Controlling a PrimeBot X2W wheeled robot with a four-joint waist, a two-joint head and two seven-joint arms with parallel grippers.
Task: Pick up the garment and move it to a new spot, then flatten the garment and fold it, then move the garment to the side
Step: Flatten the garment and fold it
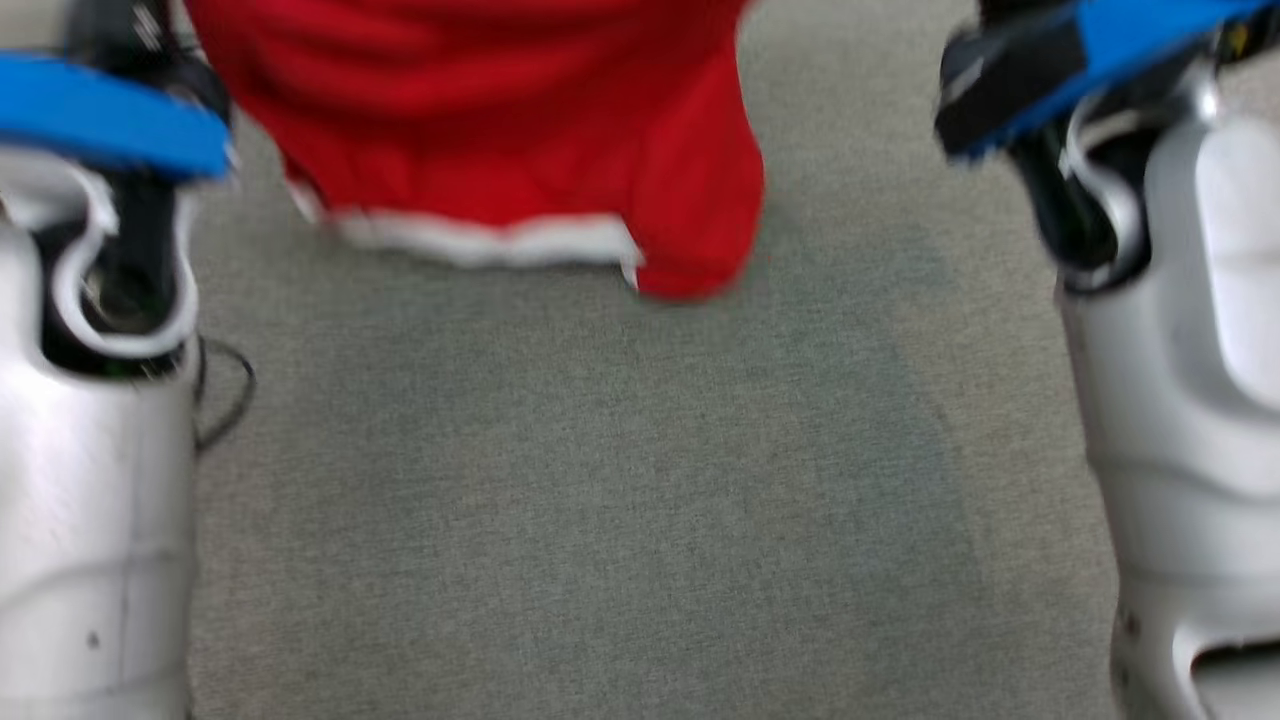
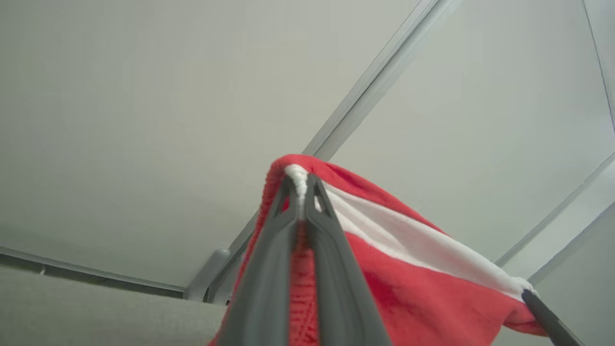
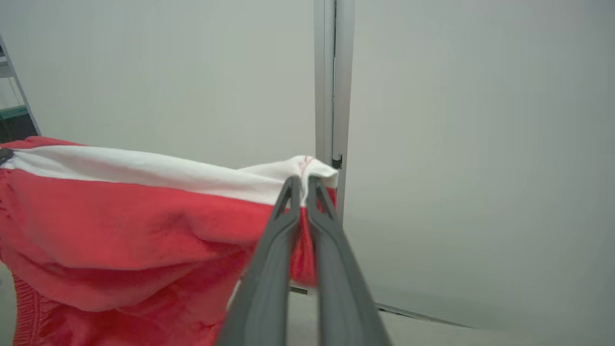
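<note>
The garment (image 1: 520, 130) is red with a white band and hangs in the air above the grey carpet, its lower hem dangling at the top centre of the head view. My left gripper (image 2: 301, 185) is shut on one corner of the garment (image 2: 384, 269), pinching the white edge. At the opposite corner of the garment (image 3: 125, 226), my right gripper (image 3: 301, 185) is shut on the white band. The cloth stretches between the two grippers. In the left wrist view the right gripper's fingers (image 2: 547, 317) show at the garment's far end.
Grey carpet (image 1: 620, 500) spreads below the hanging cloth. My pale forearms (image 1: 90, 500) (image 1: 1190, 400) frame the head view on both sides. Pale wall panels with a metal post (image 3: 331, 81) stand ahead. A shelf edge (image 3: 12, 96) shows at far left.
</note>
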